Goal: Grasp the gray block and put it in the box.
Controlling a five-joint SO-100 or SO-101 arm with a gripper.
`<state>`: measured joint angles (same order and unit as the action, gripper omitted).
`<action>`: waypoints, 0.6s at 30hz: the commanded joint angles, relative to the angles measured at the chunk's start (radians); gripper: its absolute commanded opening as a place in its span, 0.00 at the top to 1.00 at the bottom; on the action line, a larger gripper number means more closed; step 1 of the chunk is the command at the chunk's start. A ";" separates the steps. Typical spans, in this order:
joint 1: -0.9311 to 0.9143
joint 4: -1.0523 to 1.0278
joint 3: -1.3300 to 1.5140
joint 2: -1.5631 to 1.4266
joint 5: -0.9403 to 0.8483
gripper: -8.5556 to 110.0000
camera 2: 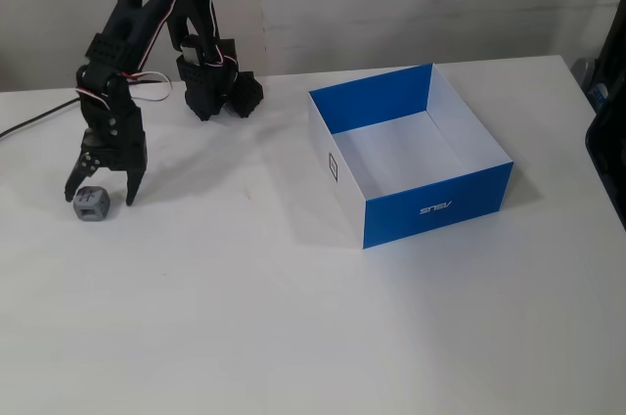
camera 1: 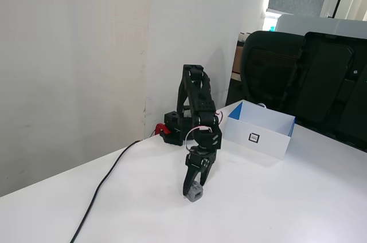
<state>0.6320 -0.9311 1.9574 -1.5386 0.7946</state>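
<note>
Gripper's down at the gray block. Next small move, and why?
Probably close the gripper. Its fingers are spread to either side of the gray block, which sits on the table between the tips, not yet pinched. The box is empty.

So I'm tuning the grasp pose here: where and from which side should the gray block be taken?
From above, across two opposite flat faces. The gray block sits flat on the table, a small cube with cut corners, so the corners would likely slip. The open gripper already straddles it.

A white table [camera 1: 275,208] stands against a pale wall [camera 1: 74,54], with black chairs [camera 1: 298,77] at far right.
</note>
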 commanded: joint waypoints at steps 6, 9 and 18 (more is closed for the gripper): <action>0.011 0.009 -0.112 0.017 -0.012 0.77; 0.009 -0.029 -0.158 0.040 -0.021 0.92; 0.009 -0.060 -0.175 0.040 -0.028 0.93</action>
<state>0.6397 -0.9710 1.8546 -1.4696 0.7823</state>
